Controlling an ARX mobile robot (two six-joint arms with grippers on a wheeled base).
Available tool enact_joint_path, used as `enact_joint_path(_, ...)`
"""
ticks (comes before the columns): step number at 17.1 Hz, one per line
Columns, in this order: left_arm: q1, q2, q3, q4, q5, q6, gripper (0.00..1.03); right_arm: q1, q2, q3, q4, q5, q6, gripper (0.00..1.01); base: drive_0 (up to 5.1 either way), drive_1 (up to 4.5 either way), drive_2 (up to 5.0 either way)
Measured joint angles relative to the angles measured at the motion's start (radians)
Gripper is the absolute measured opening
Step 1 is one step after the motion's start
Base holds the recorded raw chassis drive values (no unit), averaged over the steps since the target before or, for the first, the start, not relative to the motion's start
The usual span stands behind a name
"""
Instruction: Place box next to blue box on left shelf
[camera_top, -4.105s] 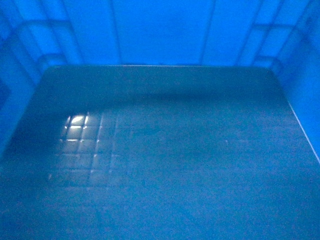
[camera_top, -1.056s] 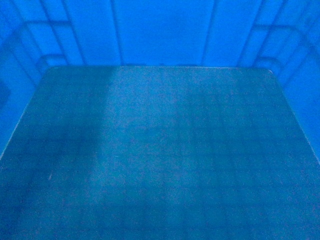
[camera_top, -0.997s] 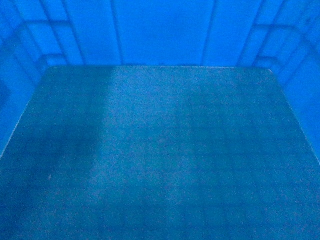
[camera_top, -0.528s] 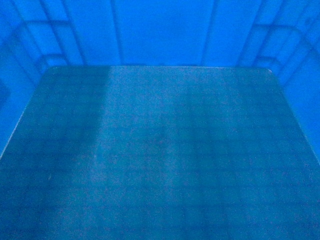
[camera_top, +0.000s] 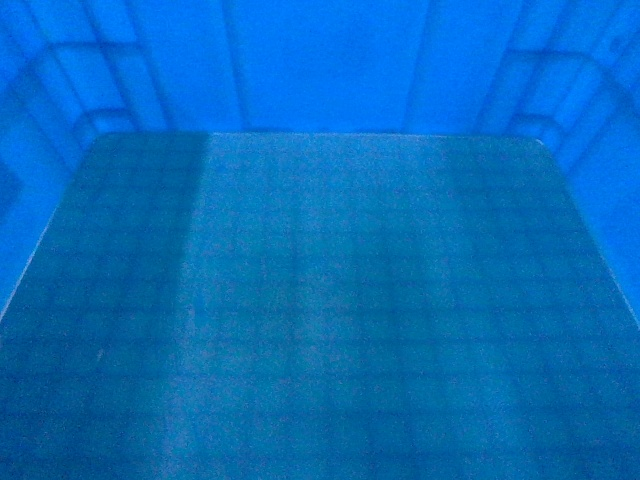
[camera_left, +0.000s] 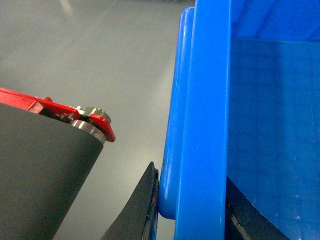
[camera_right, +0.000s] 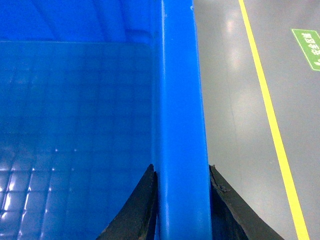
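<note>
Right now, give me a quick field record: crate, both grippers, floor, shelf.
crate: blue, open-top, nothing visible inside
left gripper: clamped on the crate's left rim, one finger each side
right gripper: clamped on the right rim, same way
floor: grey, yellow line on the right
shelf: not in any view

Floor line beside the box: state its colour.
Yellow, a floor line right of the box; right wrist view.

The head camera peers steeply down into the box (camera_top: 320, 300), so close that floor and walls fill its frame. Each wrist camera looks along one side rim from just above it, sharing that gridded floor, with grey floor (camera_right: 235, 100) outside.
</note>
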Motion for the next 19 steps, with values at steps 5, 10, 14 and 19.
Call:
enact_joint_path(5,0.000,0.000,0.000,0.001,0.000,0.000,0.20,0.000,0.000,0.000,0.000,0.000,0.000,0.23,-1.4,-1.45,-1.4)
enact_joint_path(10,-0.002,-0.002,0.000,-0.005,-0.002,0.000,0.20,0.000,0.000,0.000,-0.003,0.003,0.000,0.23,-1.2,-0.38,-1.9)
enact_joint_path(14,-0.002,-0.005,0.000,-0.002,-0.002,0.000,0.20,0.000,-0.002,0.000,0.000,0.003,0.000,0.23,0.0,3.82,-3.9)
enact_joint_path(19,-0.002,-0.005,0.000,0.000,-0.003,-0.001,0.20,0.000,-0.002,0.000,0.001,0.003,0.000,0.23,0.0,3.82,-3.9)
